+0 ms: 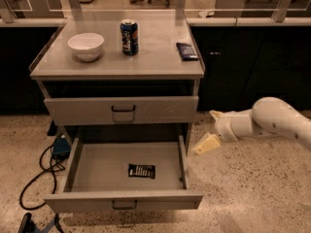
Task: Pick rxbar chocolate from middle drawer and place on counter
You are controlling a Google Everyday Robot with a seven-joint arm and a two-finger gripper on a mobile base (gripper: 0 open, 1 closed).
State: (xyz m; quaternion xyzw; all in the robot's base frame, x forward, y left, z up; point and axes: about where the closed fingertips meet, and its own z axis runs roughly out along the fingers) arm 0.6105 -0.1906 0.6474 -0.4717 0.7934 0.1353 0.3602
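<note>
The drawer stands pulled out at the bottom of the cabinet, a black cable on the floor to its left. Above the drawer, the surface carries a white bowl at the left, a can near the middle and a blue packet at the right edge. The bar lies flat on the drawer floor, a little right of its centre, near the front panel, touching nothing else.

To the right of the drawer, outside its side wall and above floor level, hangs the tool. It looks spread open, with nothing in it.

The step in hand seems to be the approach: the bar is not yet reached. Next the tool likely has to swing left over the drawer's right wall, turn downward above the bar, descend between the drawer walls, and close across the wrapper's narrow side. The wrapper is thin and flat, so a low pinch is needed.
</note>
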